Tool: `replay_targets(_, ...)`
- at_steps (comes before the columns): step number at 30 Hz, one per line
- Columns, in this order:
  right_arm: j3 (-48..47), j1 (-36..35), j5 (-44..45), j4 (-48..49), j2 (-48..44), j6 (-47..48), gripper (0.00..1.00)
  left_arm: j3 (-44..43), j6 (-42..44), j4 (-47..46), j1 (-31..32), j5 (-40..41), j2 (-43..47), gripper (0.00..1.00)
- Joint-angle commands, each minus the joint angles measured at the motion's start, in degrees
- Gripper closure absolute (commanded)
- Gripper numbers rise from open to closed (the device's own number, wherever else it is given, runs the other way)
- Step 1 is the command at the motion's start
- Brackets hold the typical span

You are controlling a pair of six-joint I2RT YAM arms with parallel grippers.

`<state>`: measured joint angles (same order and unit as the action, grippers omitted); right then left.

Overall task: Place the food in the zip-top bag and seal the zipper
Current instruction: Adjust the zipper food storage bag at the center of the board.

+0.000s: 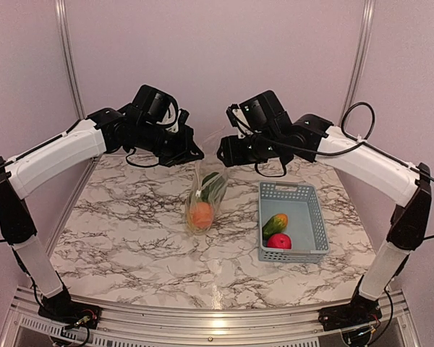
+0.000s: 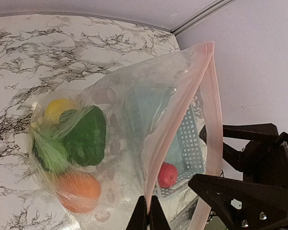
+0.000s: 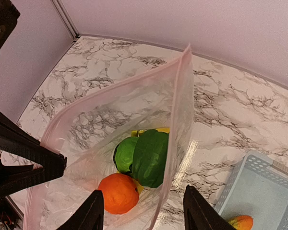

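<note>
The bag (image 1: 205, 189) hung upright at the middle of the top view, its lower end on the table (image 1: 130, 238) and its mouth held up between the two grippers. The left gripper (image 2: 147, 214) was clamped tight on the zipper (image 2: 210, 96). Its fingertips were pressed together over the nearer pink strip at the bottom centre of the left wrist view, and the bag spread upward and leftward from that grip. The right gripper (image 3: 144, 213) stood spread and held nothing. In its own wrist view its fingers (image 3: 92, 213) framed the bottom of the frame, with the other strip of the mouth running down between them and apparently touching neither. In the left wrist view the same black jaws sat at the lower right, one above and one below that strip. The mouth gaped between the two strips. Toward the bag's bottom lay an orange (image 3: 117, 192) with a green pepper (image 3: 151, 158) just above it and touching it. A yellow piece (image 2: 60, 109) lay mostly hidden behind the pepper, and its kind could not be told. Right of the bag in the top view, and apart from it, the basket (image 1: 283, 189) sat on the table. A mango (image 1: 275, 224) and an apple (image 1: 278, 241) lay close together in its lower left corner, well below the right gripper in the frame.
</note>
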<state>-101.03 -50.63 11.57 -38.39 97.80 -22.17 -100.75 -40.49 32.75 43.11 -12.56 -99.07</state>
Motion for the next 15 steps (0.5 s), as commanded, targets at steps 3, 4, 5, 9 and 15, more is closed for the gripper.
replay_targets(3,-4.92,-0.37,2.96,-8.01,0.67,-5.84,0.5,-0.15,0.19,0.58,-0.31,0.78,1.12,1.0)
replay_targets(4,-4.96,-0.42,2.93,-8.16,0.52,-5.99,0.5,-0.08,0.19,0.56,-0.24,0.89,1.22,1.0)
replay_targets(5,-4.89,-0.37,2.67,-8.22,0.43,-6.06,0.5,-0.02,0.19,0.56,-0.22,1.03,1.24,1.0)
replay_targets(9,-3.81,-0.34,1.44,-8.01,0.2,-6.33,0.57,0.41,0.15,0.44,-0.22,1.12,1.54,1.0)
replay_targets(15,-3.92,-0.14,-3.21,-6.38,1.59,-7.28,0.87,0.36,1.58,0.28,-0.15,1.23,1.73,0.9)
